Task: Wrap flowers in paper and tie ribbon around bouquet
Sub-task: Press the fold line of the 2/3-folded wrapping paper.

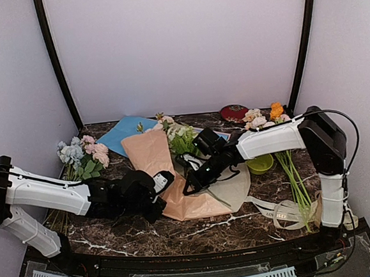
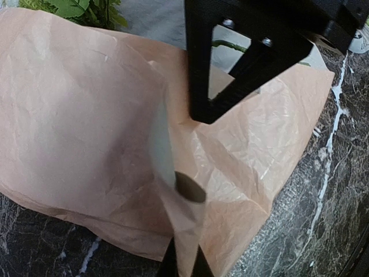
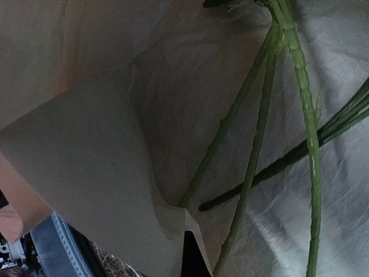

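On the table (image 1: 243, 227), the left claw (image 2: 184, 268) pinches a raised fold of the paper (image 2: 86, 115); the right claw (image 3: 193, 258) pinches the paper's edge beside the stems (image 3: 253, 167).

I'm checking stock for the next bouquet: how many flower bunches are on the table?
3: a blue-and-pink bunch at far left, a pink-cream bunch on the tan paper mid-table, an orange-topped bunch at right.

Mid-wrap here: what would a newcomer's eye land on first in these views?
The tan paper lies mid-table with the flowers in it, their blooms poking out its far end. The left gripper and right gripper are each shut on a paper fold. The ribbon lies loose at near right.
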You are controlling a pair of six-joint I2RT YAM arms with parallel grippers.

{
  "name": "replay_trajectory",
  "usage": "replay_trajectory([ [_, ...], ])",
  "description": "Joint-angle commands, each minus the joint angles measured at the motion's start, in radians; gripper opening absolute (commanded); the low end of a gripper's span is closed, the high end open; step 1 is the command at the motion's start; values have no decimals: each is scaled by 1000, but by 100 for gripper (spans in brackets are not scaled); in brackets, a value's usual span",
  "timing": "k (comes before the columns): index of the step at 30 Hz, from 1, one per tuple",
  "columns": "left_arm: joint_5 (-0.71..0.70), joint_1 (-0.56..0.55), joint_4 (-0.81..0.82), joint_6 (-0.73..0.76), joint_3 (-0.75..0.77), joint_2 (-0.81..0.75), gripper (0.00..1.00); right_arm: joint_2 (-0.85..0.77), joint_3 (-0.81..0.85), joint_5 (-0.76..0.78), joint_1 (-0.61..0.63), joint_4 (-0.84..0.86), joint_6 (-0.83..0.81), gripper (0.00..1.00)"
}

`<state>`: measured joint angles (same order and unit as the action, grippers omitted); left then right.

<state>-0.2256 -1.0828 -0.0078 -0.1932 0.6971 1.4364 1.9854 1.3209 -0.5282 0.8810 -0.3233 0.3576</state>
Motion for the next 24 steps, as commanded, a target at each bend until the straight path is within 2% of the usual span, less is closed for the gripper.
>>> replay_trajectory([
  [1,-22,-31,-64,53,-10,-31,0,56,67,75,-5,-21,-94,0],
  [9,-94,-107,-123,118,-7,-19,0,125,101,110,-8,19,-53,0],
  [16,-134,-160,-169,214,54,87,0,179,100,87,-27,79,62,1],
  [19,-106,-163,-173,240,62,106,1,175,84,95,-36,116,108,3],
  [24,-61,-166,-230,279,106,168,3,141,73,42,-36,165,140,16],
])
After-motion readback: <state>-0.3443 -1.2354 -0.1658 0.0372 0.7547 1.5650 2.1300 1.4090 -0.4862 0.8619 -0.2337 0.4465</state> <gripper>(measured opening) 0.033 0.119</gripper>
